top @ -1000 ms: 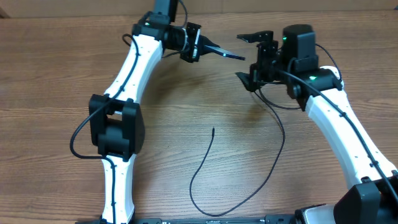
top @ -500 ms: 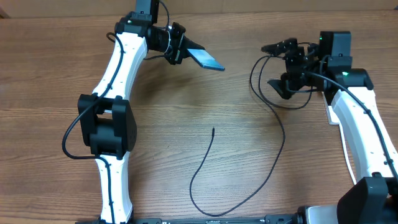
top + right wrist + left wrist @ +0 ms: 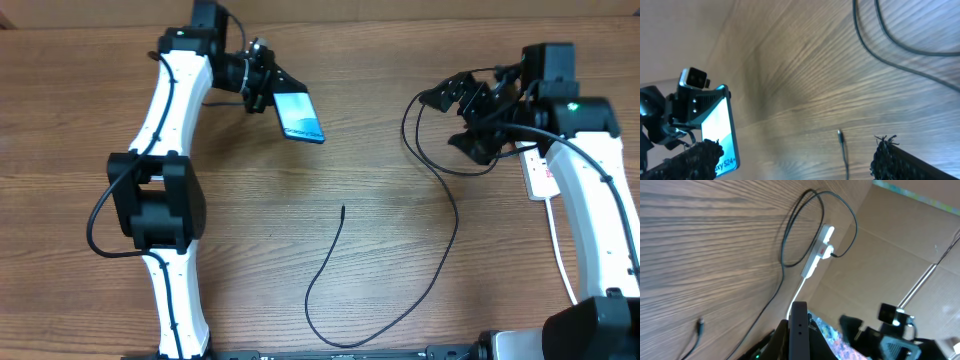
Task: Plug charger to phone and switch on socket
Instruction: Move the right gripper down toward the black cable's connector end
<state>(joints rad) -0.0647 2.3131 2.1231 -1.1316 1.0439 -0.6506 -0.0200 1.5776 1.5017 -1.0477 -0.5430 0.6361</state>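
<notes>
the left hand is pinched on one short end of the phone, holding it up off the counter at a tilt, with its light blue lit screen turned upward toward the overhead view. in the right wrist view the screen carries dark lettering near its lower short edge, framed by black edges; in the left wrist view the phone shows edge-on as a slim black strip. the right hand is spread wide and holds nothing, hovering far to the right, well apart from the phone. just beside it the charger, a long thin black cable, makes a loop, then sweeps down the counter in a broad curve and back up to its small connector tip, which lies free near mid-counter. the socket, a narrow white strip with red marks, lies at the right edge, partly under the right arm, and in the left wrist view the cable's other end meets it
</notes>
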